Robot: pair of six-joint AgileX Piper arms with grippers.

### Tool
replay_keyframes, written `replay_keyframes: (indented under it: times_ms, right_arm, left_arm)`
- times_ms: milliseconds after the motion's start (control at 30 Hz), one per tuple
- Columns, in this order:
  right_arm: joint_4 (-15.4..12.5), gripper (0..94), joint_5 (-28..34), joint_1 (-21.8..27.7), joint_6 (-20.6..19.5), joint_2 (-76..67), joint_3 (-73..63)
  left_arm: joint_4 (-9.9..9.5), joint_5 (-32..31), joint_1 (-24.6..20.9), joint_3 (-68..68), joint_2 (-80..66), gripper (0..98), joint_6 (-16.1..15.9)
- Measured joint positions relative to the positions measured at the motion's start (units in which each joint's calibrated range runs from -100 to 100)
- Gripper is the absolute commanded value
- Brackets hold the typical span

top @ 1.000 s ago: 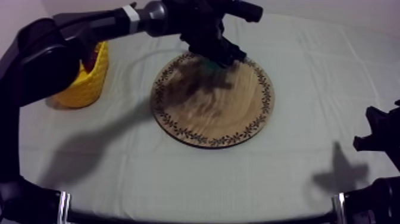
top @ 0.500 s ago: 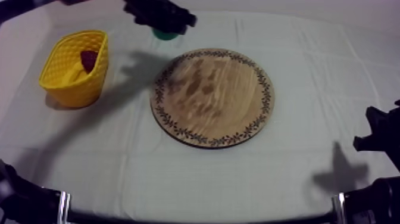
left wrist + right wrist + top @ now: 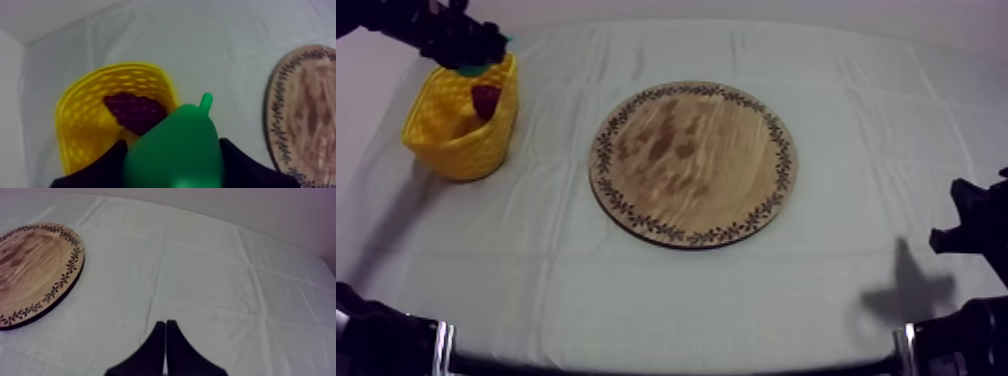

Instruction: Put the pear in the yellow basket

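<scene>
Left gripper [image 3: 478,48] clasps the one pear [image 3: 175,145] above the one yellow basket [image 3: 456,150] at far left, while right gripper [image 3: 165,324] rests with fingers pressed together, empty.

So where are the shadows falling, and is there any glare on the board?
Top view: a dark shadow lies on the cloth near the right arm, a fainter one beside the yellow basket; the wooden board shows pale patches, possibly sheen. Right wrist view: even light, no glare on the board.
</scene>
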Motion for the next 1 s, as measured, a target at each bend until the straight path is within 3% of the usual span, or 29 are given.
replay_keyframes:
  times_ms: [333, 733, 833, 1000]
  right_arm:
    - [0.0, 0.5, 0.07, 0.0, 0.0, 0.0, 0.0]
    - [0.0, 0.5, 0.01, 0.0, 0.0, 0.0, 0.0]
    - [0.0, 0.5, -0.02, 0.0, 0.0, 0.0, 0.0]
    - [0.0, 0.5, 0.06, -0.04, 0.0, 0.0, 0.0]
  left_arm:
    - [-0.42, -3.42, -8.57, 1.32, 5.96, 44.4, -0.36]
    - [0.34, -6.92, -9.5, 1.07, 12.87, 45.3, 0.68]
    - [0.2, -7.67, -9.61, 0.1, 13.88, 54.7, 0.94]
    - [-0.71, -7.74, -9.65, -1.81, 14.62, 82.8, 2.17]
